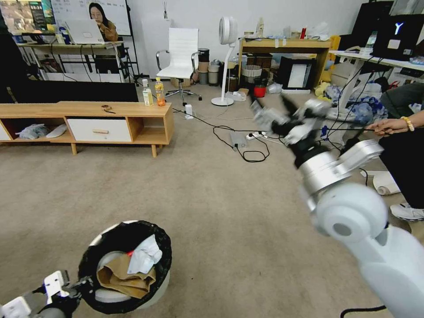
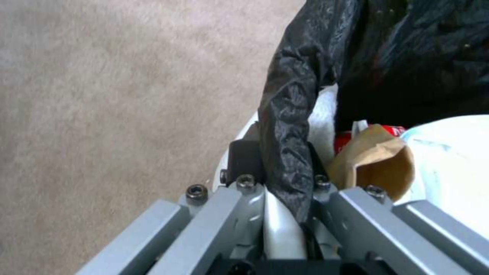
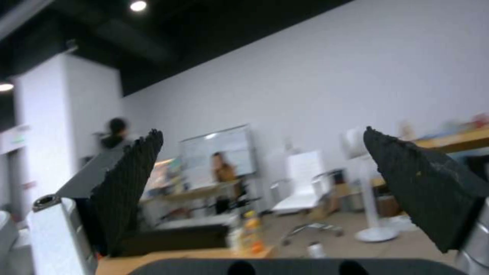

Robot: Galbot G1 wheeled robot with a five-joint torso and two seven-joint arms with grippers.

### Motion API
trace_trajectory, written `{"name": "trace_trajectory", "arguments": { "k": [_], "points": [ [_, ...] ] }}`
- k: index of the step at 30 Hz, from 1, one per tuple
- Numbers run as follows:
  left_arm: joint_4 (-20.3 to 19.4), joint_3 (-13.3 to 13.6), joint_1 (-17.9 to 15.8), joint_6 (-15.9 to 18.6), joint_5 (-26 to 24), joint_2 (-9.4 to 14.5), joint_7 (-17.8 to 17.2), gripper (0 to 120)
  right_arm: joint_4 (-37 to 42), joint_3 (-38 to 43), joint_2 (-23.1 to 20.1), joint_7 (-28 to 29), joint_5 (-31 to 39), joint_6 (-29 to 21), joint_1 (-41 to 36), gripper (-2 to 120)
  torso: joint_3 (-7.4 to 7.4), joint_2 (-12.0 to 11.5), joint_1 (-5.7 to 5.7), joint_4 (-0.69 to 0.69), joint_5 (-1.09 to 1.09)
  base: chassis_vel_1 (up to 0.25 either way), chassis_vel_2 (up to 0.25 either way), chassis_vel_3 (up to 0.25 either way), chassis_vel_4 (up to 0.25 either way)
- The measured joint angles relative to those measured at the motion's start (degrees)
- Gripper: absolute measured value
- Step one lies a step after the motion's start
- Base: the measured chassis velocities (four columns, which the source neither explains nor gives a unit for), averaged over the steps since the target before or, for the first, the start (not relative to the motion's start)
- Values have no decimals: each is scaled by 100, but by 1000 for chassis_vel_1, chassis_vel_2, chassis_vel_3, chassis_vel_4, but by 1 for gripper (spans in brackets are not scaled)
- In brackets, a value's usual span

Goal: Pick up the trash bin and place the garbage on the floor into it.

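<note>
Trash bin [image 1: 126, 265]: low at the robot's left, above the floor [image 1: 198, 198], rim clamped by the left gripper [image 1: 73, 287]; jaws closed on wall and black bag. Contents: brown paper bag [image 1: 121, 276], tissue [image 1: 143, 256], red can [image 2: 395, 130]. Right gripper [image 1: 269, 108]: raised forward-right, wide apart, empty, well apart from the bin.

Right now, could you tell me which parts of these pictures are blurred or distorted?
Head view: the raised right gripper is smeared by motion blur, and the room edges bow outward; the trash bin is sharp. Left wrist view: the left gripper, clamped on the bin's bag-lined rim, is fairly sharp. Right wrist view: the room behind the open fingers is soft, with bright ceiling lights.
</note>
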Motion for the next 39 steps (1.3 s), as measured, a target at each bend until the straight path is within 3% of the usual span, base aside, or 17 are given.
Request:
{"name": "trace_trajectory", "arguments": {
  "k": [2,5,7,8,10,11,13,16,25,39],
  "points": [
    [-178,-15,85,0,-9,-44,0,3,153,531,-47,18,-270,31,-605,100,0,0,0,1,1,0,0,0,0],
    [-220,-1,93,0,-6,-60,-1,3,240,748,-62,4,-456,46,-931,100,0,0,0,3,1,0,0,0,0],
    [-308,96,112,0,37,-92,9,3,597,1521,-69,-158,-1292,148,-2145,100,0,0,0,-1,0,0,0,0,0],
    [-308,96,112,0,37,-92,9,3,597,1521,-69,-158,-1292,148,-2145,100,0,0,0,-1,0,0,0,0,0],
    [-342,166,131,1,105,-105,37,3,822,1911,6,-266,-1825,225,-2882,100,0,0,-1,-1,0,0,0,0,0],
    [-342,166,131,1,105,-105,37,3,822,1911,6,-266,-1825,225,-2882,100,0,0,-1,-1,0,0,0,0,0],
    [-362,255,155,-2,180,-114,69,3,1167,2239,196,-317,-2450,277,-3835,100,-1,0,-1,0,-2,0,0,0,0],
    [-388,319,181,-8,218,-121,82,3,1301,2280,379,-330,-2821,323,-4326,100,-1,0,-1,3,-2,0,0,0,0],
    [-462,470,233,-25,329,-177,128,3,978,2028,990,-546,-4350,1093,-5236,100,0,0,-1,2,-1,0,0,0,0],
    [-456,619,239,-46,488,-252,180,3,579,1498,1429,-635,-4961,1231,-5354,100,0,-1,-1,2,-2,0,0,0,0]
  ]
}}
